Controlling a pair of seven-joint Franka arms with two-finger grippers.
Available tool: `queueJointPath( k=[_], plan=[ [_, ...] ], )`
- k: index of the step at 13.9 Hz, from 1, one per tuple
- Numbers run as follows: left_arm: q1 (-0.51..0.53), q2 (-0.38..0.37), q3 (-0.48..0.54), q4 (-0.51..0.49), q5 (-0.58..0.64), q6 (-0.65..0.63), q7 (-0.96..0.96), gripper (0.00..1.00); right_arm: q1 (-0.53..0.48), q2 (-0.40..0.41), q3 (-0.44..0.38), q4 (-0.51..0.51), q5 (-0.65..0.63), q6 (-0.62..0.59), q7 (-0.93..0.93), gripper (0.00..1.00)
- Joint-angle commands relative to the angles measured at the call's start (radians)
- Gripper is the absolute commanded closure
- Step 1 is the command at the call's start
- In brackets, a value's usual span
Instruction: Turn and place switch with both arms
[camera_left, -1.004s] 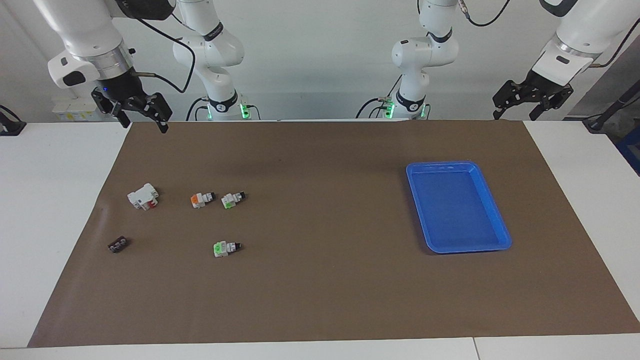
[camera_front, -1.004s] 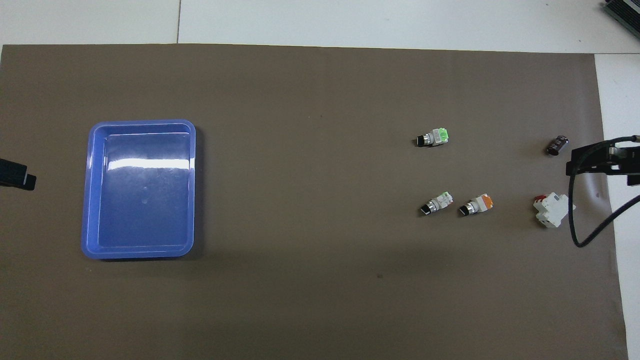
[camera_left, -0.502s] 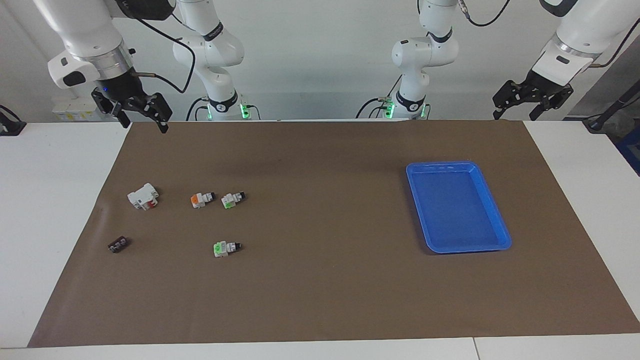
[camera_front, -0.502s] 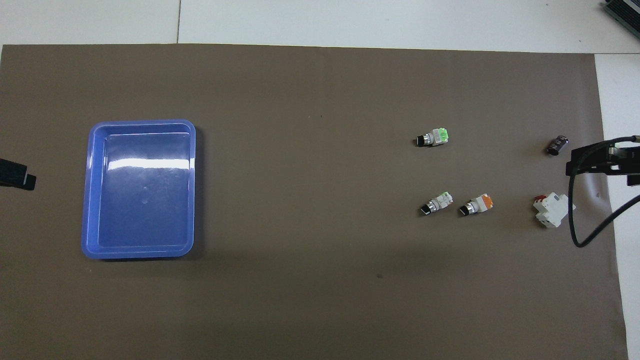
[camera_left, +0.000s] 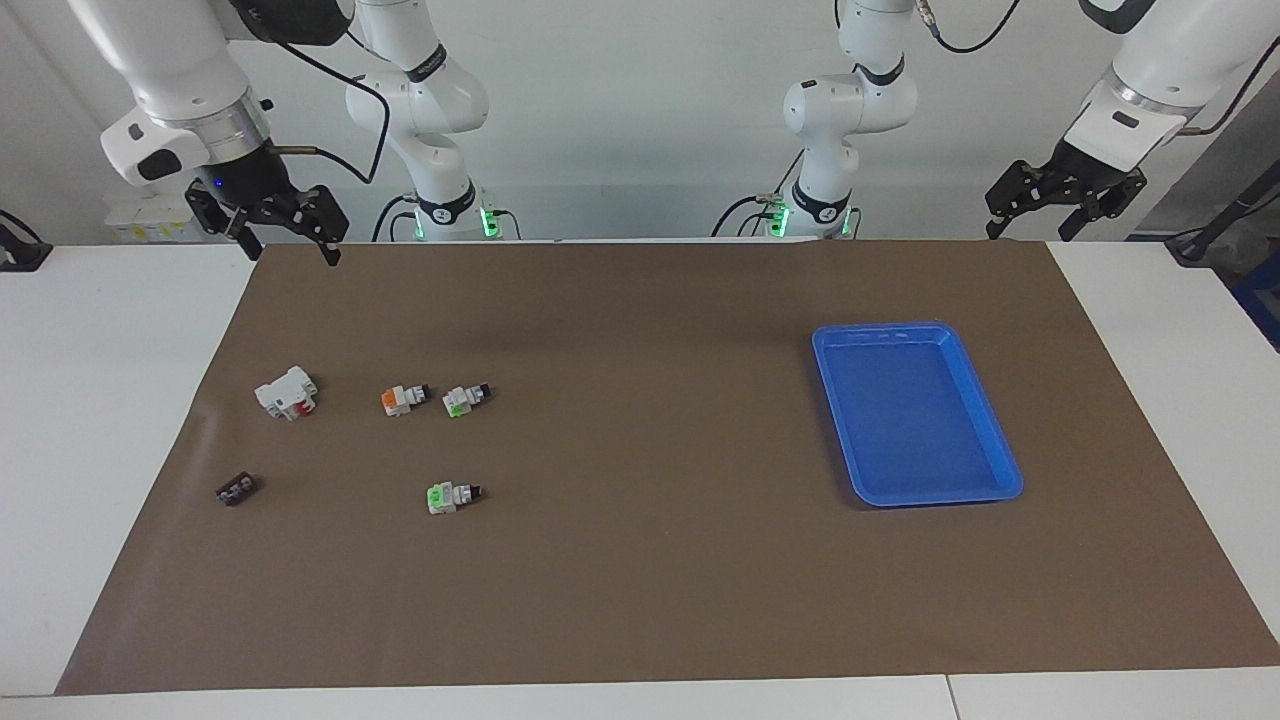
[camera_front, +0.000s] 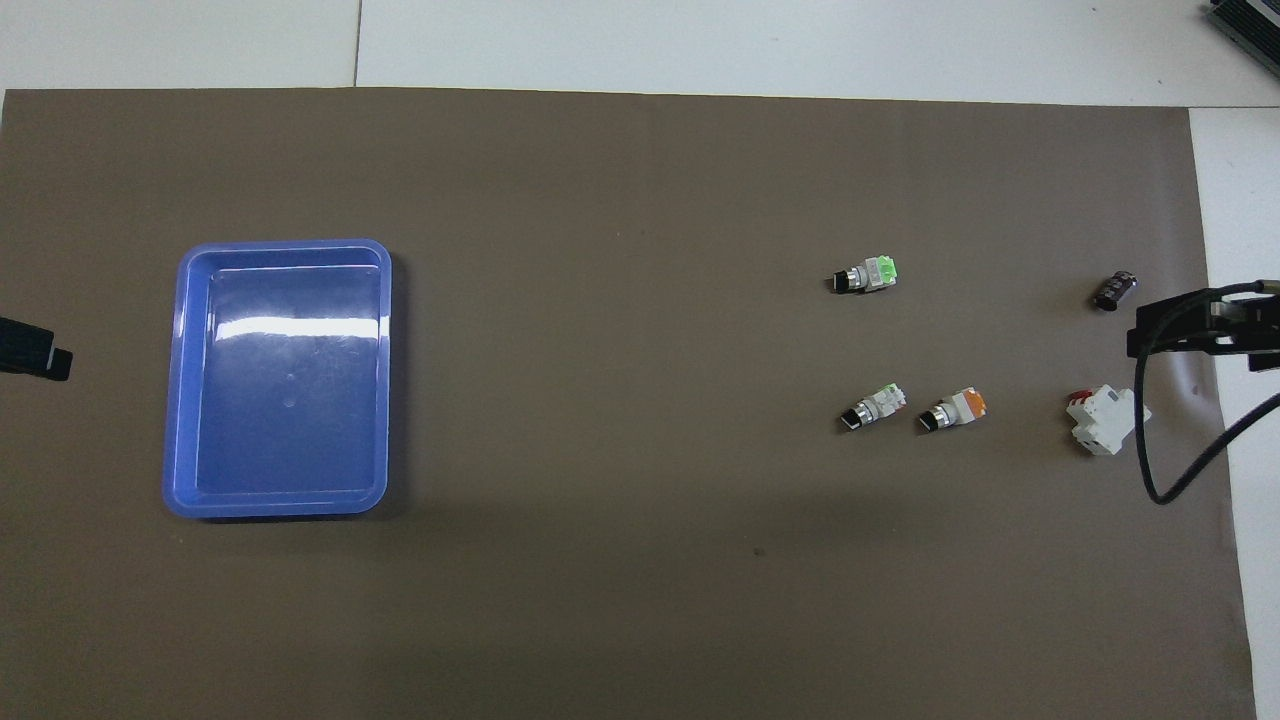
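A white surface (camera_left: 120, 420) carries a wide brown mat (camera_left: 640, 560), seen from across the robots and from above.

The switch (camera_left: 465, 398), a tiny white block with a pale-green patch at one end and a black knob at the other, lies on the mat toward the right arm's end. Just beside it, closer to that end, lies an orange switch (camera_left: 403, 399). A similar switch with a brighter green end (camera_left: 452, 495) lies farther from the robots than both. A white block with red parts (camera_left: 287, 392) and a small dark part (camera_left: 236, 489) lie closer still to the right arm's end.

A blue tray (camera_left: 990, 425) sits on the mat toward the left arm's end, well apart from the switches.

The right tool (camera_left: 287, 243) hangs in the air near the middle of the mat's edge at its own end, fingers spread, holding nothing. The left tool (camera_left: 1030, 226) hangs near the middle of the edge at the other end, also spread and holding nothing. Neither touches any object.
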Motion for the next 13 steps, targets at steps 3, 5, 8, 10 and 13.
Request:
queueJointPath(
  k=[3, 5, 8, 10, 13],
  plan=[
    [0.012, -0.007, -0.004, -0.008, -0.006, -0.008, 0.014, 0.00, -0.013, -0.035, 0.005, -0.051, 0.016, 0.029, -0.101, 0.00],
    [0.012, -0.007, -0.004, -0.008, -0.006, -0.008, 0.014, 0.00, -0.013, -0.035, 0.005, -0.051, 0.016, 0.028, -0.098, 0.00],
    [0.012, -0.007, -0.004, -0.008, -0.006, -0.008, 0.014, 0.00, -0.013, -0.035, 0.003, -0.048, 0.014, 0.018, -0.098, 0.00],
    [0.012, -0.007, -0.004, -0.008, -0.006, -0.008, 0.014, 0.00, -0.038, -0.028, 0.003, -0.043, 0.016, 0.088, -0.101, 0.00],
    [0.012, -0.007, -0.004, -0.008, -0.006, -0.008, 0.014, 0.00, -0.029, -0.051, 0.009, -0.098, 0.007, 0.121, -0.055, 0.00]
  ],
)
